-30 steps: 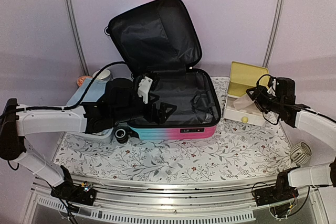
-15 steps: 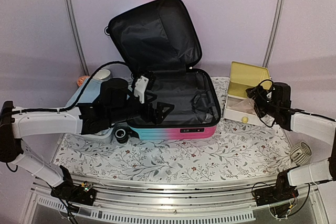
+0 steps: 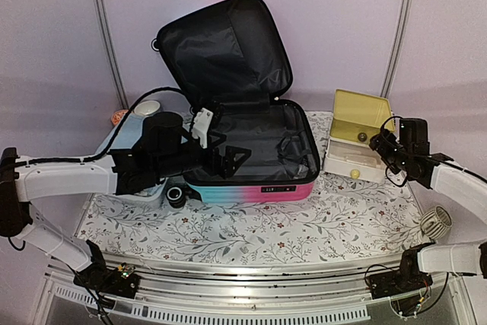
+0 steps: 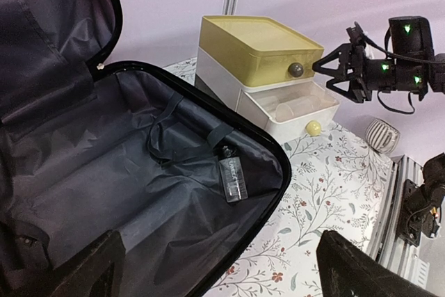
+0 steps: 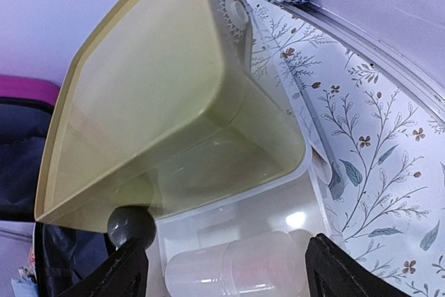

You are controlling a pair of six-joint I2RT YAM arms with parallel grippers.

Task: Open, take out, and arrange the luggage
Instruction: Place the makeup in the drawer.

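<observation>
Broadly, the luggage (image 3: 251,186) lies at the middle of the floral table cover (image 3: 304,226). Its lid (image 3: 228,47) is thrown up and leans toward the far wall, and the black-lined tub faces up. The biggest risk, as I judge it, sits with the left gripper (image 3: 227,151), which hovers over the near-left rim with jaws spread wide and empty. A reach into the tub that catches the rim or zipper band could drag the whole light case, or bring the lid down onto the arm.

Next down, the yellow-topped drawer box (image 3: 358,116) stands just right of the case, its lower drawer (image 4: 292,106) pulled out. The right gripper (image 3: 378,144) hangs at that drawer, jaws apart and holding nothing, with a translucent bottle (image 5: 236,262) lying in the drawer beyond them. Brushing the drawer front could skew it or shove the box toward the case.

Smallest, a clear little bottle (image 4: 233,177) lies at the right end of the tub, beside a loose strap (image 4: 167,126). It looks slick and flat-sided. An off-centre pinch could squirt it away, and the fingers might snag the strap too.
</observation>
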